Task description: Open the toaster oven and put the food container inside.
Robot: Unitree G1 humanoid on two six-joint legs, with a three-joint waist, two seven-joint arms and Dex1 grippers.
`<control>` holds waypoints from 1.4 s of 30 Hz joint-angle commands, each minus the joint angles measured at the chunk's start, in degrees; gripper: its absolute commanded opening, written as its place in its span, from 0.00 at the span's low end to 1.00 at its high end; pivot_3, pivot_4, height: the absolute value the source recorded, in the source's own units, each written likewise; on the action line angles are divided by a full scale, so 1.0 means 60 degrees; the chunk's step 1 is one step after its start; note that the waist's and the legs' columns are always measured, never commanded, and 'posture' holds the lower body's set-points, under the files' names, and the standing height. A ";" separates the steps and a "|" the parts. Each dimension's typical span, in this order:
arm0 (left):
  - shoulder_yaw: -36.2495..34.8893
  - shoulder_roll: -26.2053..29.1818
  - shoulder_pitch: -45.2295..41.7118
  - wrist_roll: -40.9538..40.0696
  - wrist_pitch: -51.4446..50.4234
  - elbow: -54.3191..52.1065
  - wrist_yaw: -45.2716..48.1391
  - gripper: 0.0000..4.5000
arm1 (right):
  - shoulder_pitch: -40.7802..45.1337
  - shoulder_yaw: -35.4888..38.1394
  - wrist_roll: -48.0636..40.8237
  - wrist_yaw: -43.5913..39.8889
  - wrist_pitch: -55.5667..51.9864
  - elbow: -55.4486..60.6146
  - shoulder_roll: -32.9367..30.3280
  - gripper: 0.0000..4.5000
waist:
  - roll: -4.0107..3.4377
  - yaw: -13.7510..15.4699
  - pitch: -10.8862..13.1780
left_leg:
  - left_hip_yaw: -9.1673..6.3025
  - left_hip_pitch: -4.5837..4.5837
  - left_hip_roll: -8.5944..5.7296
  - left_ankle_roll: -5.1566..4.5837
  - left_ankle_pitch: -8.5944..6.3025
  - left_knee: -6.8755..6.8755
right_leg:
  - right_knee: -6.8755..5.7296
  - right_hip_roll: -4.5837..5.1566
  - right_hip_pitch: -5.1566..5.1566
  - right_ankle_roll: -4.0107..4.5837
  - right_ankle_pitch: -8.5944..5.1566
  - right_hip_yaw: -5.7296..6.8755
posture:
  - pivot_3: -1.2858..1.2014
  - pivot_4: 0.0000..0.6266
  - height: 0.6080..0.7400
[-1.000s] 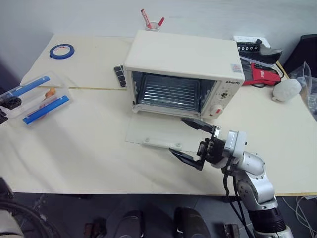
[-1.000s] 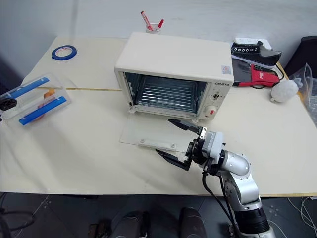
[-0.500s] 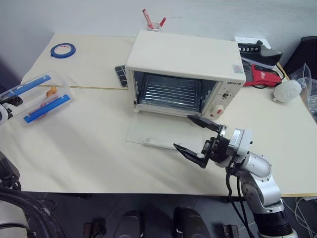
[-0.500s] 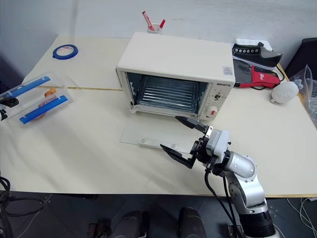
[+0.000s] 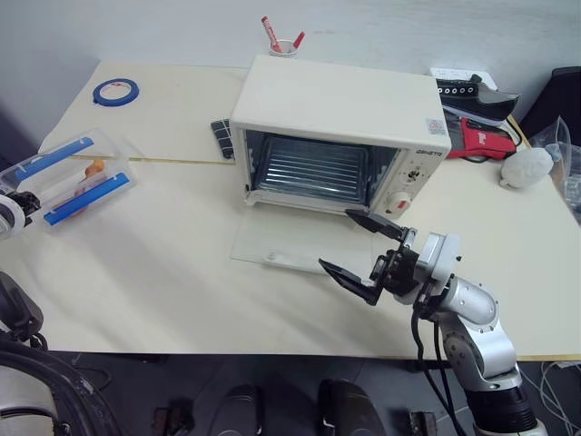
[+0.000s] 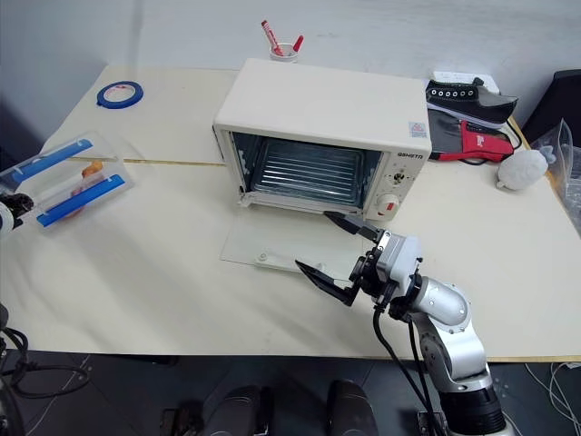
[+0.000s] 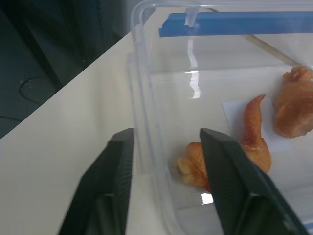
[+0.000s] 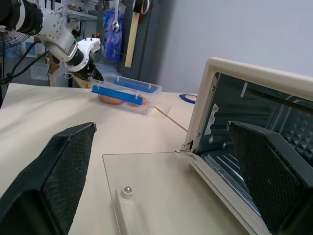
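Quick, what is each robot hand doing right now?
Left tool: its fingers straddle the food container wall; whether they grip it cannot be told.
Right tool: open, holding nothing, in front of the toaster oven.

toaster oven (image 5: 338, 136): cream, door down flat | food container (image 5: 68, 177): clear, blue clips, far left

The right arm (image 5: 463, 327) is built of rounded silver segments joined by dark bands, with a black cable looping beside it. Its right gripper (image 5: 363, 254) carries two flat, black, textured fingers on a black mount behind them. The left gripper (image 7: 166, 186) has smooth dark fingers behind a white wrist collar (image 5: 7, 216).
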State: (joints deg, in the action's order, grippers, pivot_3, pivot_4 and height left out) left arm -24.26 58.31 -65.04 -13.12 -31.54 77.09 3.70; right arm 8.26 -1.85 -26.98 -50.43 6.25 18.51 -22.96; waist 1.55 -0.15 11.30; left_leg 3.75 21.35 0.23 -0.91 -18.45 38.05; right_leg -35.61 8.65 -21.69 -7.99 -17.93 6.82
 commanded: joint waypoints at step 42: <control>-0.0526 0.0230 0.0742 -0.0393 -0.1359 -0.2581 0.2305 0.99 | -0.0499 0.0893 -0.0508 -0.0725 -0.0020 -0.0024 -0.0911 1.00 | 0.0053 0.0202 -0.0019 | 0.0012 -0.0001 0.0021 0.0000 -0.0009 0.0034 | -0.0025 -0.0006 0.0000 0.0002 0.0000 -0.0028 | 0.52 0.24 1.00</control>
State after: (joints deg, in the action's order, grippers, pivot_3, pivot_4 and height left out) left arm -27.59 58.86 -58.15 -15.51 -42.39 61.85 18.23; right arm 5.82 2.70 -30.10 -55.48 5.67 15.56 -28.62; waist 1.87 1.06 11.19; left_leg 3.82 21.34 0.36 -0.91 -18.51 38.26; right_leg -35.76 8.62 -21.69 -7.97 -17.93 6.67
